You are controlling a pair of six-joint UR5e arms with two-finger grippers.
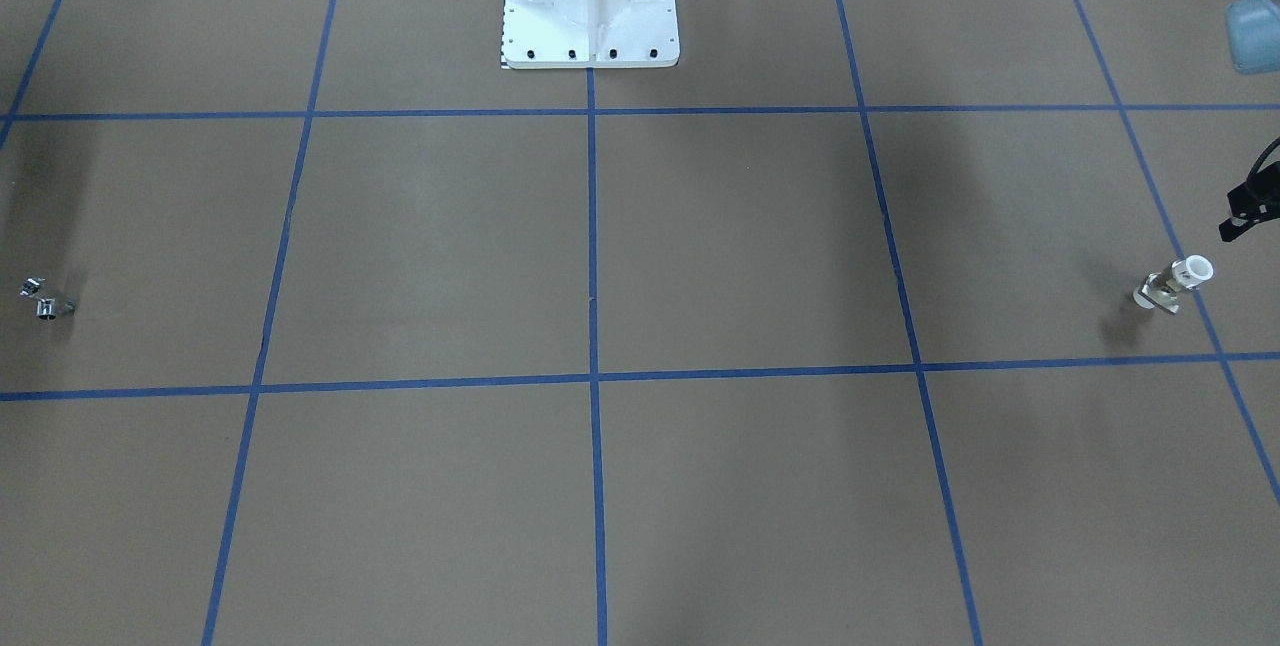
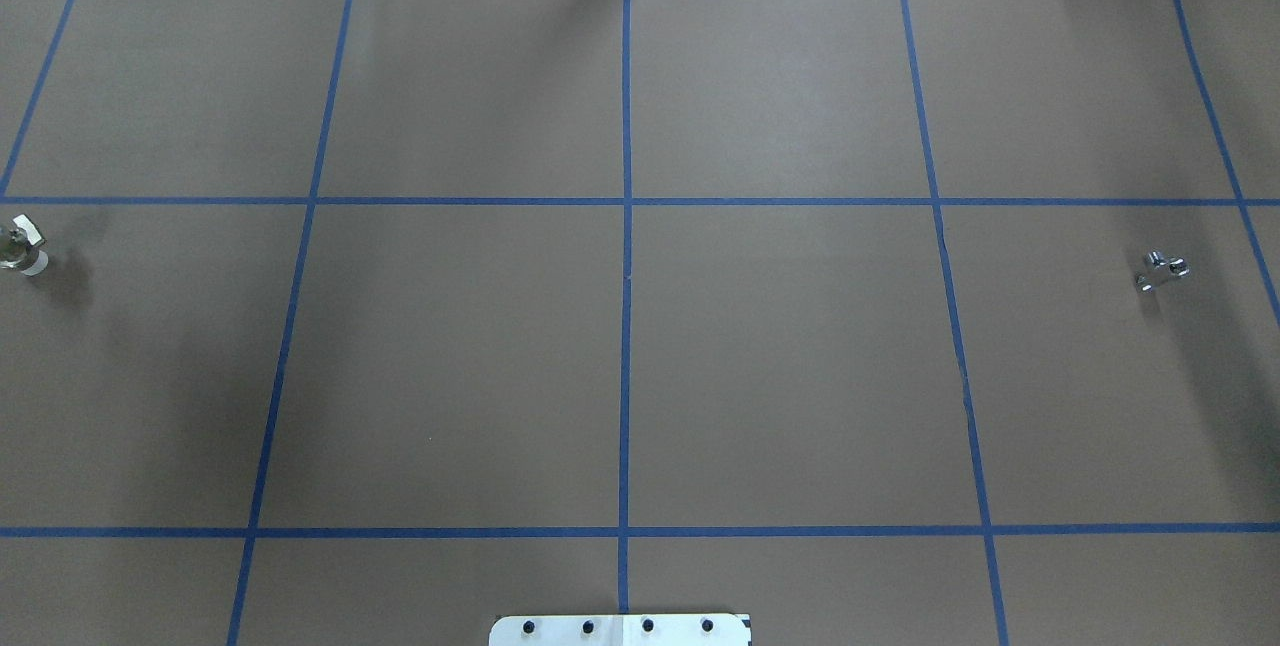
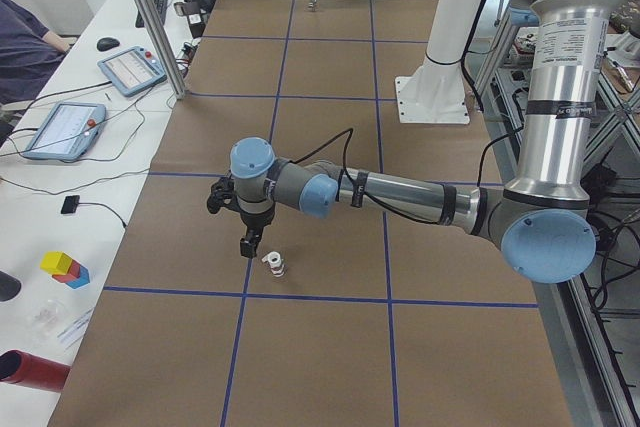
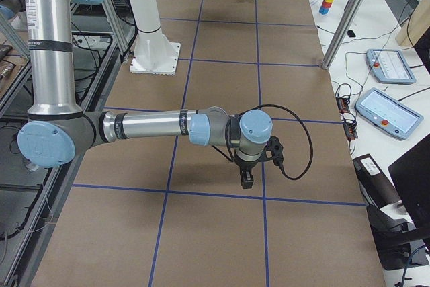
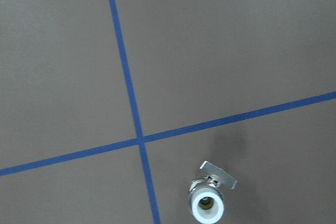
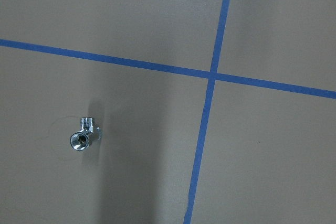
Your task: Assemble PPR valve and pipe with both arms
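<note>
Evidently only the start: valve (image 1: 1175,284) and pipe (image 1: 45,298) well apart, nothing joined.
Front and overhead views: both parts at opposite ends of the surface (image 1: 700,256). Side views show the arms, left arm (image 3: 400,192) low beside the valve, right arm (image 4: 154,126) low at the other end; how open their jaws are, I cannot tell. Wrist views: each part lies free, ungripped.

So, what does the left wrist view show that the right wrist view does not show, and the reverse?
Only the left wrist view shows the PPR valve, near its lower edge, white open end toward the camera. Only the right wrist view shows the pipe, all chrome, one round opening toward the camera. Both show the brown table with two crossing blue tape lines; each part is alone, untouched.
</note>
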